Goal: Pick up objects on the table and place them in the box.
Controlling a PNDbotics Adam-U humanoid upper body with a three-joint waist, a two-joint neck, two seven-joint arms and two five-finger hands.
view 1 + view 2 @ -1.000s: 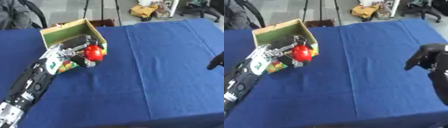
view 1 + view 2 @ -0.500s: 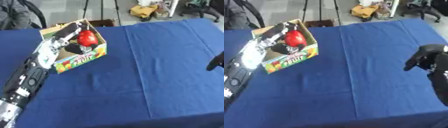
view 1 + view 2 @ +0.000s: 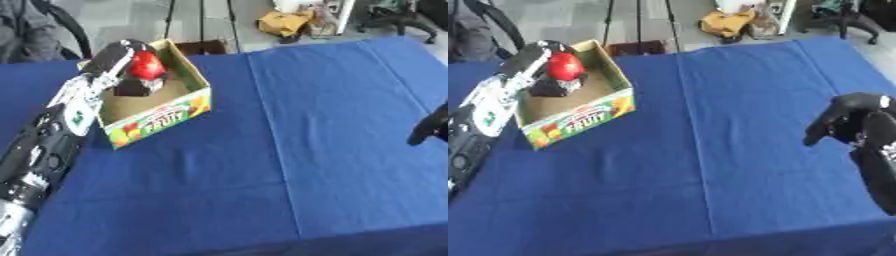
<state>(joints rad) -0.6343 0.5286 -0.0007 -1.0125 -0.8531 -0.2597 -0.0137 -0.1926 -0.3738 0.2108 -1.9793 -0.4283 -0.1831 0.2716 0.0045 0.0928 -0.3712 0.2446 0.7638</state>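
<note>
A red round object sits in my left hand, whose fingers curl round it above the open cardboard box. The box has a fruit print on its front wall and stands at the far left of the blue table. My left arm reaches in from the lower left edge. My right hand hangs at the right edge over the cloth with fingers curled and nothing in it.
A blue cloth covers the whole table. Beyond the far edge there are a chair, tripod legs and yellow clutter on the floor.
My left hand has carried the red object from the front right corner of the box across its inside. The right hand has stayed in place.
</note>
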